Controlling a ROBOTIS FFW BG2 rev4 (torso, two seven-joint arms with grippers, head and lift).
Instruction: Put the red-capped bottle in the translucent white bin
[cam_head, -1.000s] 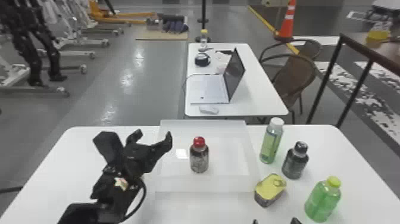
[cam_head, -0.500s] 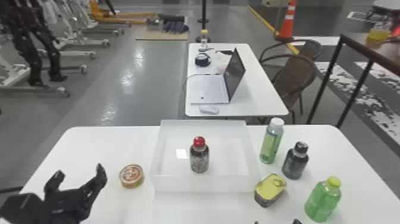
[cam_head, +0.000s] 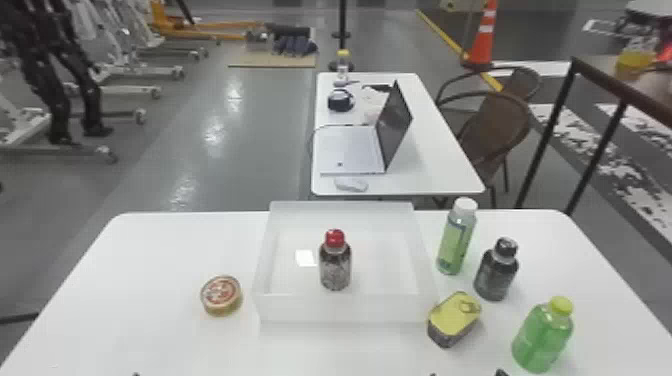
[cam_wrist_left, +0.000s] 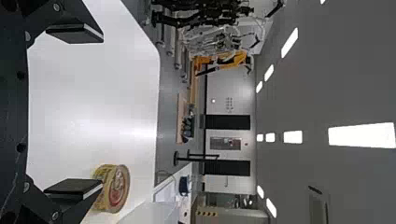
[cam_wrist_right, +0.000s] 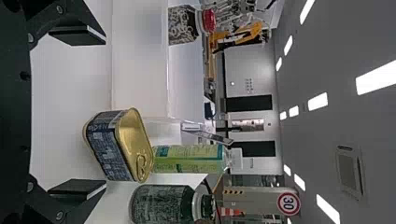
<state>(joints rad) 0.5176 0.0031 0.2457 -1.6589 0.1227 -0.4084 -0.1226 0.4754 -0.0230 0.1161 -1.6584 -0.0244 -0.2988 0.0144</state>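
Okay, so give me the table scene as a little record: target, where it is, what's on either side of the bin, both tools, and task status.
target: red-capped bottle, upright
location: inside the translucent white bin
left of bin: round tin
right of bin: white-capped green bottle, black-capped dark bottle, yellow-topped can, yellow-capped green bottle
left tool: open, holding nothing
right tool: open, holding nothing
task status: bottle in the bin, no tool gripping it
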